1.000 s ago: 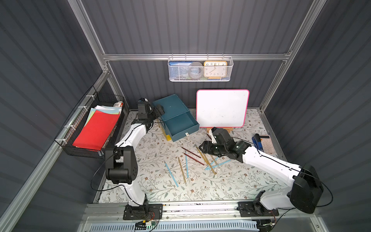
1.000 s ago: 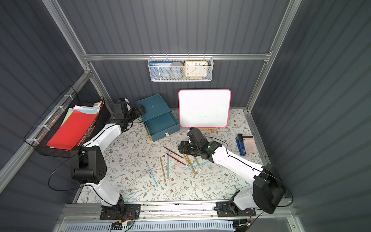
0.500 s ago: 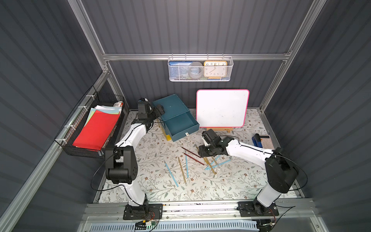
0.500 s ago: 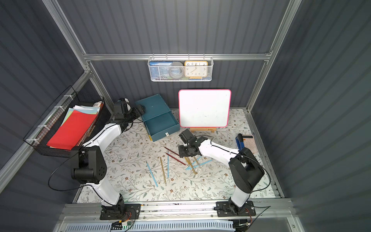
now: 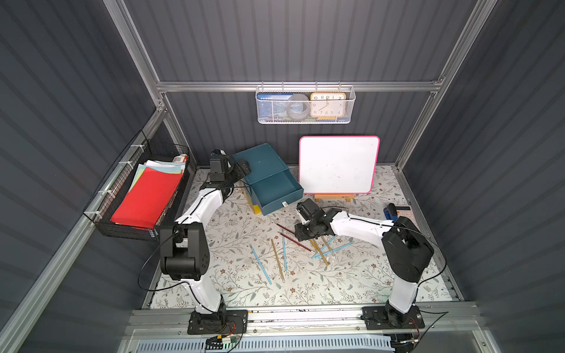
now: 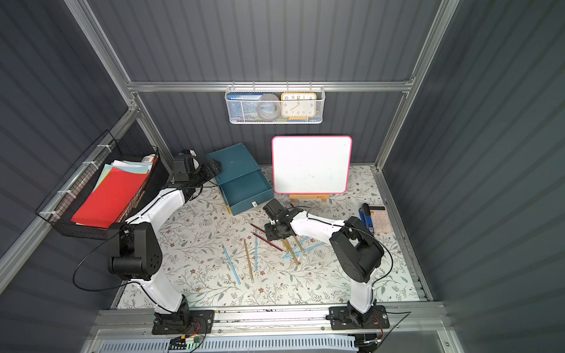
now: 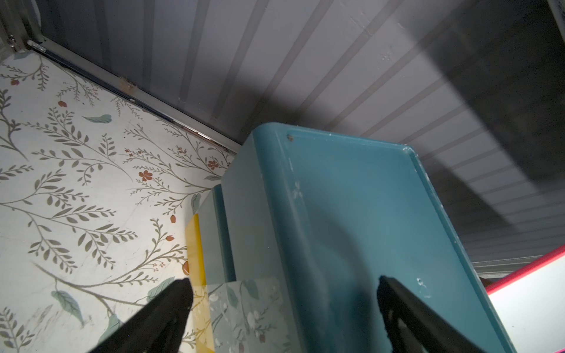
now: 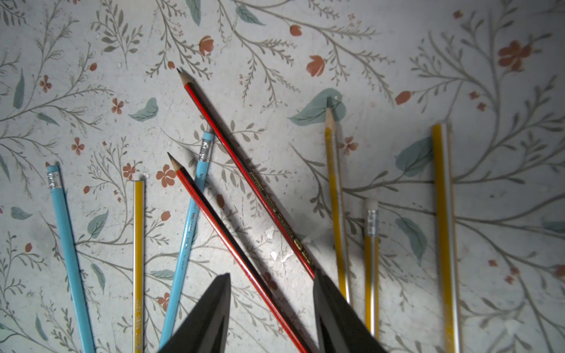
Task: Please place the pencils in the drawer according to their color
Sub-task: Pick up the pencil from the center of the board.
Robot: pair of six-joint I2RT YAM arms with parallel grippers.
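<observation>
Seen from above, a floral mat held the pencils loose near its middle: dark red, golden-yellow and light blue. None lay in the open teal drawer of the small cabinet at the back.

The right claw hung low over them, its jaws partly apart and astride one dark red pencil without pinching it. That pencil lay across a light blue pencil. A second dark red pencil ended right against one finger, and yellow ones lay just beside.

The left claw stood wide across the cabinet's upper edge; whether it touched could not be told.

A whiteboard stood beside the drawer. A blue stapler sat near the right wall, and a black wire basket of paper hung on the left wall.
</observation>
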